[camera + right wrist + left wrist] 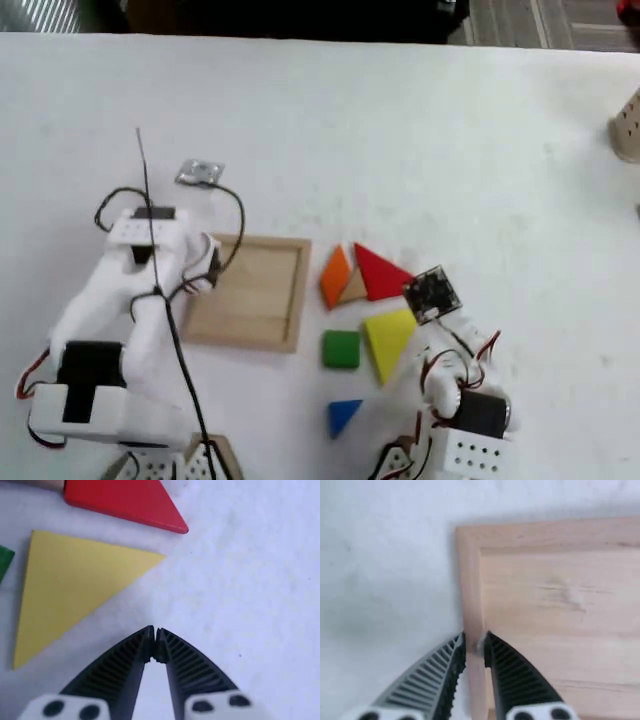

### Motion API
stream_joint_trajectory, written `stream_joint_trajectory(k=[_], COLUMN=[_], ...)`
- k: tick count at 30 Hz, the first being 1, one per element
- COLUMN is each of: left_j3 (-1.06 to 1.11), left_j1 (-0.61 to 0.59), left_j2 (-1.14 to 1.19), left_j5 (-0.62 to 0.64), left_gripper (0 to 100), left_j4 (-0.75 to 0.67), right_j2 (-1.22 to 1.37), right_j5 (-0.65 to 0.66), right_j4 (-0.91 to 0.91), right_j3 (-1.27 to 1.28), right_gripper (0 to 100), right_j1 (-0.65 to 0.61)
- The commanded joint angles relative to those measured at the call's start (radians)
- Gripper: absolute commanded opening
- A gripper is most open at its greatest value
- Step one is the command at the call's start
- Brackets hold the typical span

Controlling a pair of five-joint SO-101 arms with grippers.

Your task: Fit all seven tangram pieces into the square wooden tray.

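Note:
The square wooden tray (pixel 255 285) lies left of centre with nothing in it. My left gripper (pixel 472 639) is shut on the tray's (pixel 560 595) left rim, one finger outside and one inside. To the tray's right lie an orange piece (pixel 335 274), a tan piece (pixel 353 291), a red triangle (pixel 381 272), a yellow triangle (pixel 390 340), a green square (pixel 341 349) and a blue triangle (pixel 343 415). My right gripper (pixel 154 634) is shut and holds nothing, low over the white table just beside the yellow triangle (pixel 70 587), with the red triangle (pixel 125 502) beyond it.
A small square (pixel 200 173) camera board sits on the left arm's wrist. A pale perforated object (pixel 628 125) stands at the far right edge. Cables (pixel 165 300) trail over the left arm. Wide bare table stretches behind the pieces.

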Motion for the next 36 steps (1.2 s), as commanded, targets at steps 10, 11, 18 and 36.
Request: stream_joint_trajectory(k=[10, 11, 18, 36], left_j3=[-0.025, -0.026, 0.014, 0.141], left_j1=[-0.177, -0.202, -0.272, -0.277], left_j2=[-0.076, -0.094, -0.213, -0.271], left_j5=[0.014, 0.014, 0.015, 0.005], left_gripper=[2, 2, 2, 13], left_j4=[0.052, 0.054, 0.051, -0.038], right_j2=[-0.001, -0.001, -0.001, -0.001], right_j5=[0.032, 0.032, 0.032, 0.032], right_j4=[0.002, 0.002, 0.002, 0.002], right_j3=[-0.018, -0.017, -0.017, -0.017], right_gripper=[1.8, 1.8, 1.8, 1.8], right_j1=[-0.008, -0.008, -0.008, -0.008])
